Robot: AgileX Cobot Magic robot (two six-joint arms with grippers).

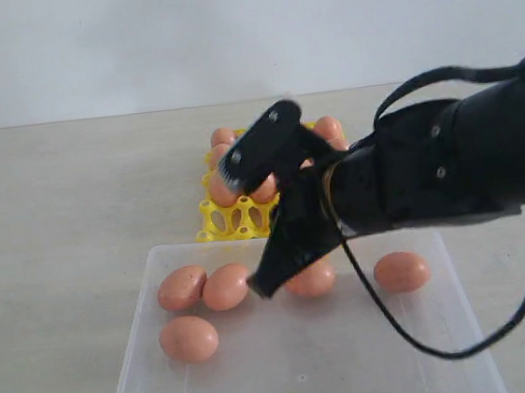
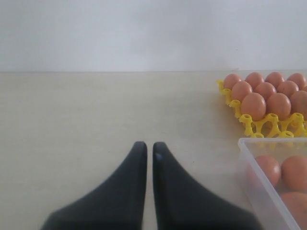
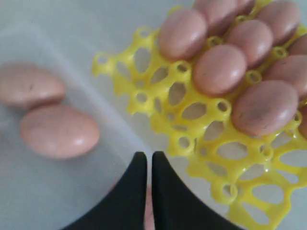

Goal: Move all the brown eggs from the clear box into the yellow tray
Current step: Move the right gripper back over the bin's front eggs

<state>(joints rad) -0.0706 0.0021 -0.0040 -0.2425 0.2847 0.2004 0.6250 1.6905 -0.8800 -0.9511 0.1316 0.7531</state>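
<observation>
**Left gripper**: fingers pressed together with nothing between them, well up over the bare table. The tray and box stand off to its side, toward my other arm. Idle.

**Clear box**: lies below my working tool. Five brown eggs show in it. Three are clustered to the left of my right gripper, one is partly hidden just beneath its fingertips, and one sits alone to its right.

**Yellow tray**: just beyond the box's far wall, below my right wrist. Its far cups hold eggs and the row nearest my tool stands open.

**Right gripper**: fingers pressed together and holding nothing. The tips point down over the line where tray and box meet.

**Right arm**: reaches in from the right with the forearm near level and the wrist bent steeply down.

**Step in hand**, as I judge it: between carries, with the task well along but unfinished.

**Next move calls for**: spreading the fingers and dropping onto the egg under the tips. Then I close gently on its sides and lift it across to an open near cup.
</observation>
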